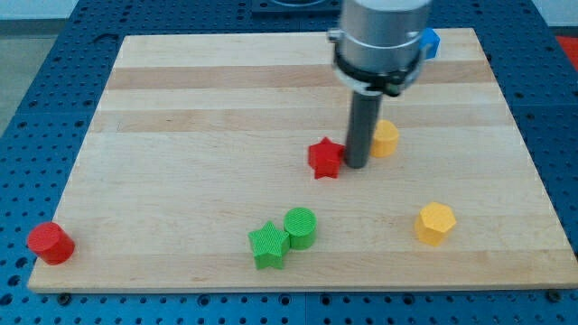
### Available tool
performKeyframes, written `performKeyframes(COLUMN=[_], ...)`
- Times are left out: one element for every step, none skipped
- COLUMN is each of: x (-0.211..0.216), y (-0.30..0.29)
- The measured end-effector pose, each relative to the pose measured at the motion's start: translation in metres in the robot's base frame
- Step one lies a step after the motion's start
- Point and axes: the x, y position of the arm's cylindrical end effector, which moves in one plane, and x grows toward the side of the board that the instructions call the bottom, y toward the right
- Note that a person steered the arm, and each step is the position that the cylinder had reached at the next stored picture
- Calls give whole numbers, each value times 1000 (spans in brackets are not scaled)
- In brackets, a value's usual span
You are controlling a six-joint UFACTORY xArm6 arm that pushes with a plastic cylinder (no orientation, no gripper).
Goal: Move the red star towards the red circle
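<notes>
The red star (pixel 324 159) lies near the middle of the wooden board (pixel 199 108). My tip (pixel 355 166) stands just to the star's right, touching or nearly touching it. The red circle (pixel 49 243), a short cylinder, sits at the board's bottom left corner, far to the left and below the star. The rod rises from the tip to the arm's grey body at the view's top.
A yellow block (pixel 386 138) sits right behind the rod on its right. A yellow hexagon (pixel 435 223) lies at lower right. A green star (pixel 268 245) and green circle (pixel 301 227) touch below the red star. A blue block (pixel 431 42) is at the top edge.
</notes>
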Motion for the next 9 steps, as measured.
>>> performKeyframes(x=[0, 0, -2, -12, -10, 4, 15, 18, 20], y=[-61, -116, -104, -109, -150, -206, -248, -276, -281])
